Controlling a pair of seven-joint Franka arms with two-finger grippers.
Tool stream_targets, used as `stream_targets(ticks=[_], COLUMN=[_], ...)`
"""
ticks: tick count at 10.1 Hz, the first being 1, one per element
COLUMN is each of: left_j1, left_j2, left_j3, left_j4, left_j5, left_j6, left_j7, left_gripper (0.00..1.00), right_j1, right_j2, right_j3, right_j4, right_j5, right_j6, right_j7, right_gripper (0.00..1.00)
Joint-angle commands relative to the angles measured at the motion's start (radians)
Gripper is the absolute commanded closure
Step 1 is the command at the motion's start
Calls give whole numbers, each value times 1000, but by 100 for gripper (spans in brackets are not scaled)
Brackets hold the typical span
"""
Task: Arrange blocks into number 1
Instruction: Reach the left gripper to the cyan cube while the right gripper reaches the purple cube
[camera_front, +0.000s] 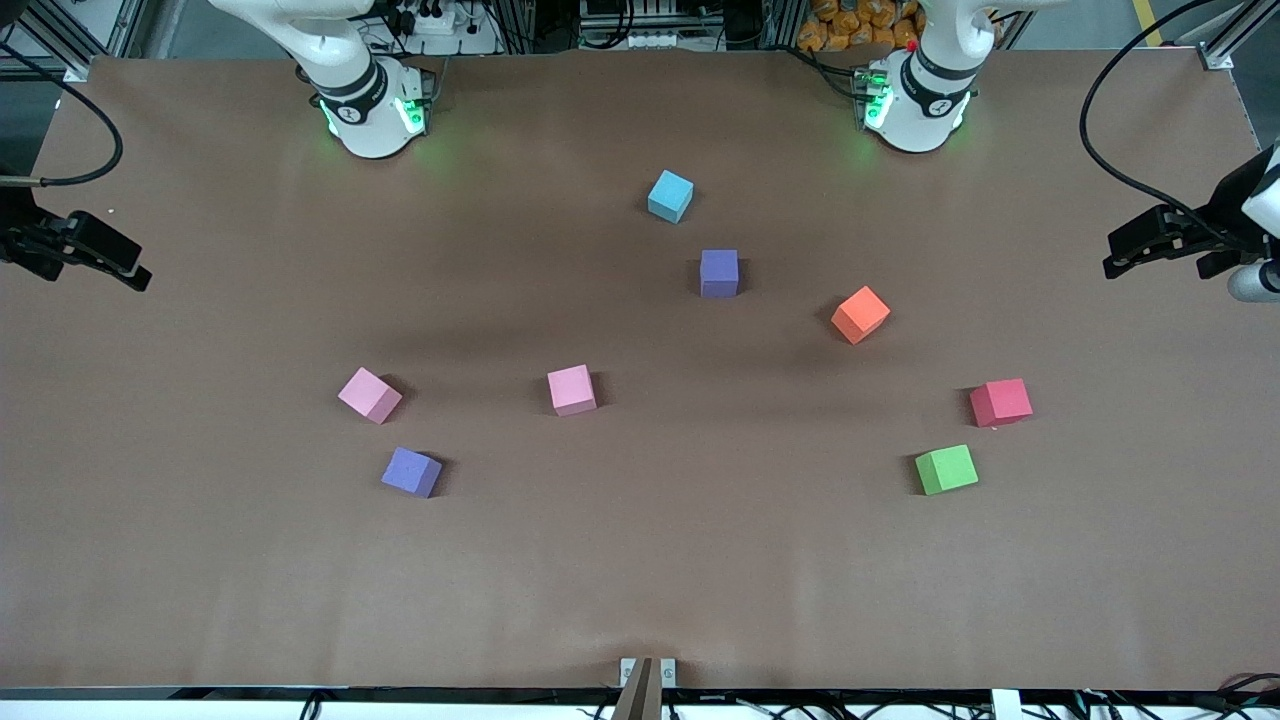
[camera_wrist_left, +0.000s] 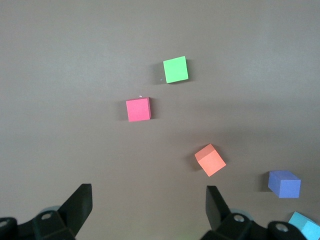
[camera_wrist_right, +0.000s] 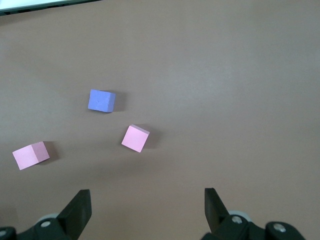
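Nearest the front camera lies one purple block (camera_front: 411, 472), toward the right arm's end of the brown desk (camera_front: 640, 580), and the green cube (camera_front: 946, 469) sits about as near at the left arm's end. Taking the central pink block (camera_front: 572, 389) as the landmark: a second pink block (camera_front: 369, 395) lies level with it toward the right arm's end, turned at an angle, and that nearest purple block sits just nearer the camera than this second pink one. Farther from the camera than the central pink block, and toward the left arm's end, stands the other purple block (camera_front: 719, 273); the light blue block (camera_front: 670, 195) lies farther still, close to the line between the two robot bases. The orange block (camera_front: 860, 314) rests farther from the camera than the central pink block and well toward the left arm's end, rotated on its corner. The red cube (camera_front: 1000, 402) lies roughly level with the central pink block, near the left arm's end, just beside the green cube. All the blocks stand apart, none touching. The left gripper (camera_wrist_left: 149, 205) hangs in the air over the desk's left-arm end, its fingers spread wide and holding nothing. The right gripper (camera_wrist_right: 147, 207) hangs over the right-arm end, likewise spread and empty. Both arms wait at the sides.
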Motion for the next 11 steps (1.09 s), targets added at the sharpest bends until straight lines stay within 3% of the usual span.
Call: stream_targets(ticks=[1, 6, 11], left_j1=[5, -9, -228], left_j2=[-12, -12, -12], left_j3=[1, -2, 0], left_j4=[5, -4, -93], left_j5=[-16, -61, -108], left_j6=[-16, -16, 25], left_j7=[-6, -45, -280], left_gripper=[0, 0, 0], right_j1=[-11, 6, 79], right_j2=[-9, 23, 103], right_j3=[8, 12, 14], right_j4=[-3, -9, -9], right_j5=[-1, 8, 16], right_j6=[0, 26, 81], right_j7=[3, 7, 21], right_gripper=[0, 0, 0])
